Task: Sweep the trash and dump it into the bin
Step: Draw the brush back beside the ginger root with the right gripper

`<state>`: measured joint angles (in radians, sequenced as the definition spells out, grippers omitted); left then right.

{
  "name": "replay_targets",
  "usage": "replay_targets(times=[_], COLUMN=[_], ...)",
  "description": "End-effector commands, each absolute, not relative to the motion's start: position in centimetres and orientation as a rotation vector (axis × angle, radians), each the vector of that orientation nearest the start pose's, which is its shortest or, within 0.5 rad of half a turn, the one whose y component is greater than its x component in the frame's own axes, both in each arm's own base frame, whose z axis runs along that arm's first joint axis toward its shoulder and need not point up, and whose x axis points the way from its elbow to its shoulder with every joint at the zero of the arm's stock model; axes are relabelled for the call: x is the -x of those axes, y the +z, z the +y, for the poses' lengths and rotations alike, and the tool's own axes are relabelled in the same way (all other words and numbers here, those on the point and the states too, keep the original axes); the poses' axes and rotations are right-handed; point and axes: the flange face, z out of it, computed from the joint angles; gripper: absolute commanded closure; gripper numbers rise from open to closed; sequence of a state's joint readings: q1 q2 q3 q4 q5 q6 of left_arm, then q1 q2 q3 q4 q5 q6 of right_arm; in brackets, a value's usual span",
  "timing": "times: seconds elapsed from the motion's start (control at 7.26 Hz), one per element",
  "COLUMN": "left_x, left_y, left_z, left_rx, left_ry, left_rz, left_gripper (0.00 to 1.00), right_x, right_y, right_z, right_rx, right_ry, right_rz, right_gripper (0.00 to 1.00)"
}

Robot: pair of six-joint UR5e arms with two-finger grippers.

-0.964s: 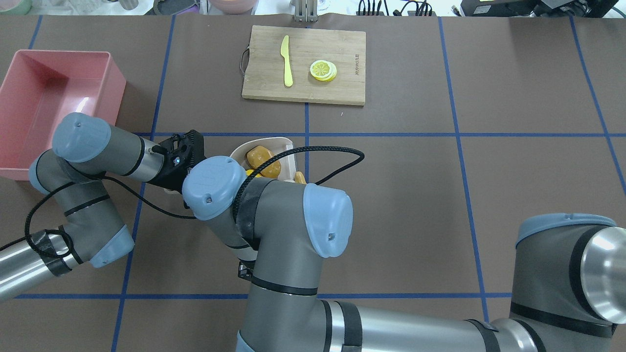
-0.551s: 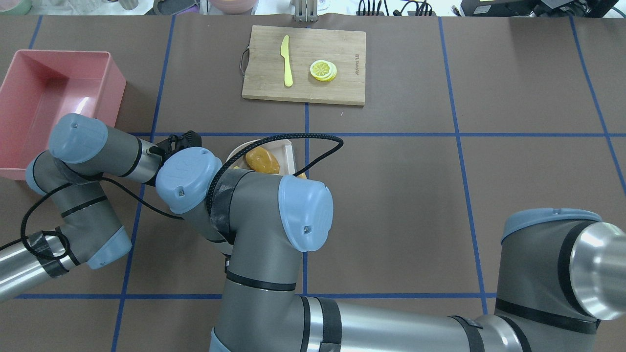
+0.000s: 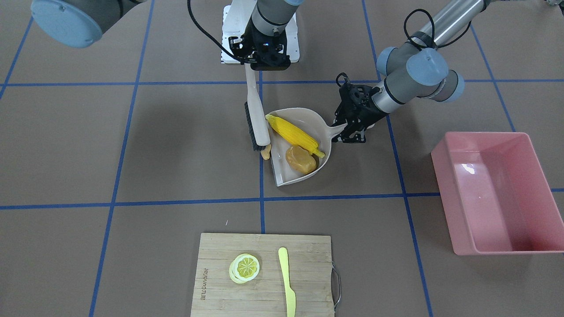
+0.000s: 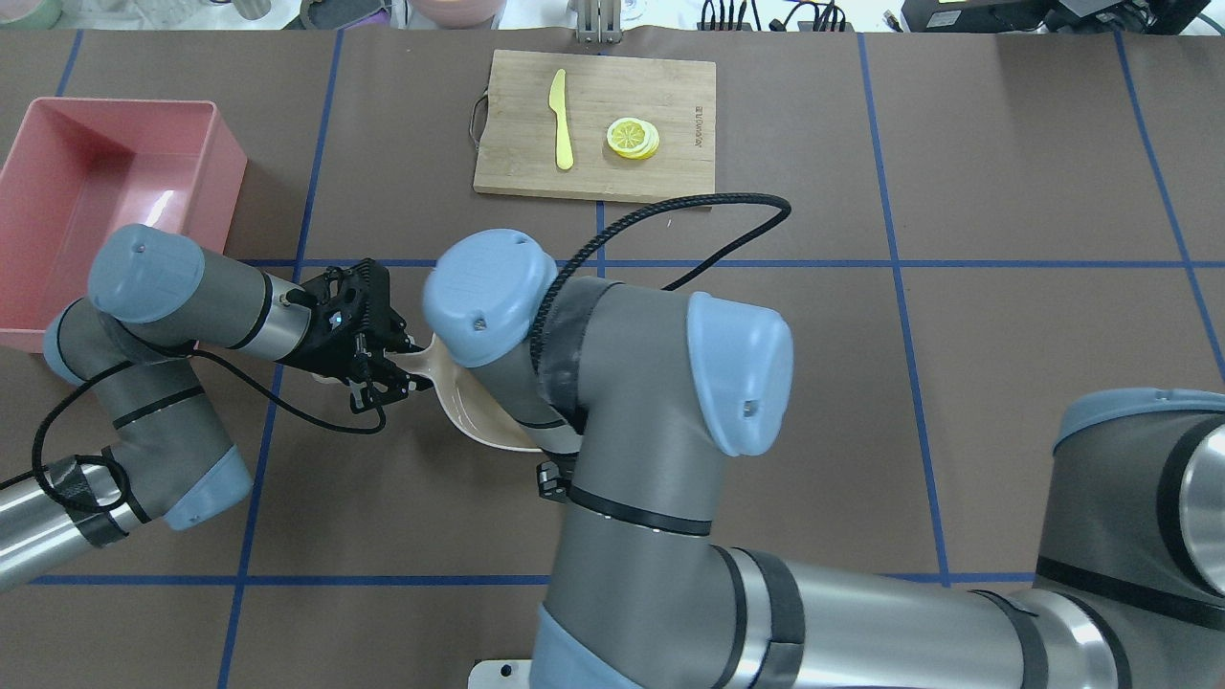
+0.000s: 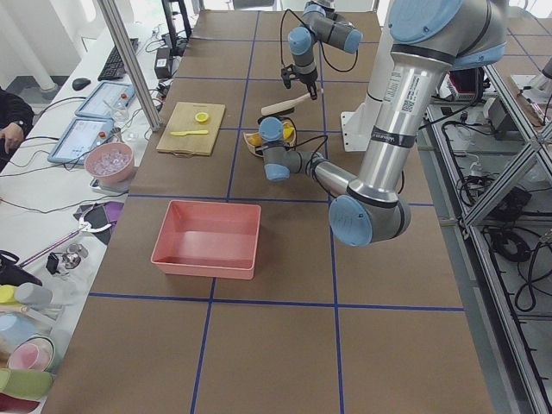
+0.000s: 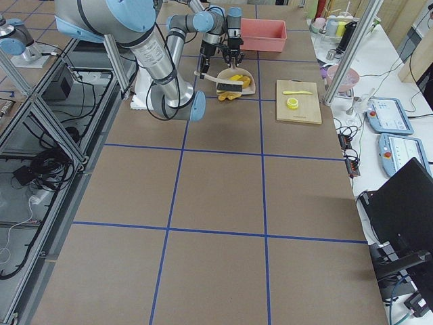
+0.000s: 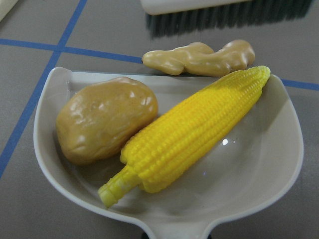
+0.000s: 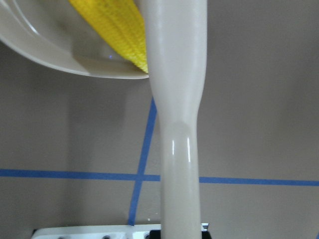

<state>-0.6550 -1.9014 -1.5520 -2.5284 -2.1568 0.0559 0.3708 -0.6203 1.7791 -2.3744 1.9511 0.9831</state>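
Trash in three pieces, all at one dustpan (image 3: 281, 174). Left gripper (image 3: 343, 131) clenched on that pan's handle, lip down at the table (image 3: 132, 154). Right gripper (image 3: 261, 66) clamped on the top of one brush (image 3: 260, 127), handle slanting down, bristles beside the pan's open lip. Inside the pan: one corn cob (image 3: 294, 134) lying slantwise, one potato (image 3: 301, 159) touching its side. Just outside the lip, between lip and bristles: one ginger root (image 3: 265, 152). Well apart, on the left arm's (image 3: 414, 75) side: one pink bin (image 3: 454, 198), upright. Farther out, one wooden cutting board (image 3: 308, 264) bearing one pale yellow knife (image 3: 286, 281) and a small stack of lemon slices (image 3: 244, 267), number hard to tell.

From overhead, brush and trash hidden under the right arm (image 4: 622, 383); only a curve of pan and its handle showing. Right wrist view cut down to brush handle, a bit of pan rim and a strip of corn. Left wrist view: brush cropped to its bristles.

Brown table covering, ruled into squares with blue tape; white base plate (image 3: 292, 44) at the robot's end. Around the table: metal frame posts (image 5: 129, 60), tablets (image 5: 86, 129), a pink bowl (image 5: 108, 161), a person's hand (image 5: 10, 129) at the picture's edge.
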Motion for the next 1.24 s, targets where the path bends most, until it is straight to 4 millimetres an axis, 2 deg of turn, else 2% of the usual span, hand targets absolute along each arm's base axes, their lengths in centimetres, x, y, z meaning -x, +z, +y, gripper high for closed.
replay_targets(times=[0.0, 0.28, 0.83, 1.1], left_x=[-44.0, -43.9, -43.9, -43.9], left_y=[38.1, 38.3, 38.2, 38.2], left_z=[-43.7, -43.4, -43.5, -43.5], left_rx=[-0.973, -0.981, -0.985, -0.983], left_ry=[1.201, 1.217, 1.215, 1.215], left_rz=[1.027, 1.02, 1.016, 1.016], left_gripper=[0.73, 0.74, 0.74, 0.74], right_x=[53.9, 54.6, 55.0, 55.1], right_y=[14.0, 17.5, 18.5, 19.9], right_z=[-31.7, -31.8, -31.8, -31.9], right_rx=[0.147, 0.122, 0.089, 0.073], right_ry=[-0.303, -0.316, -0.355, -0.352], right_rz=[-0.502, -0.55, -0.598, -0.628], right_gripper=[1.0, 1.0, 1.0, 1.0])
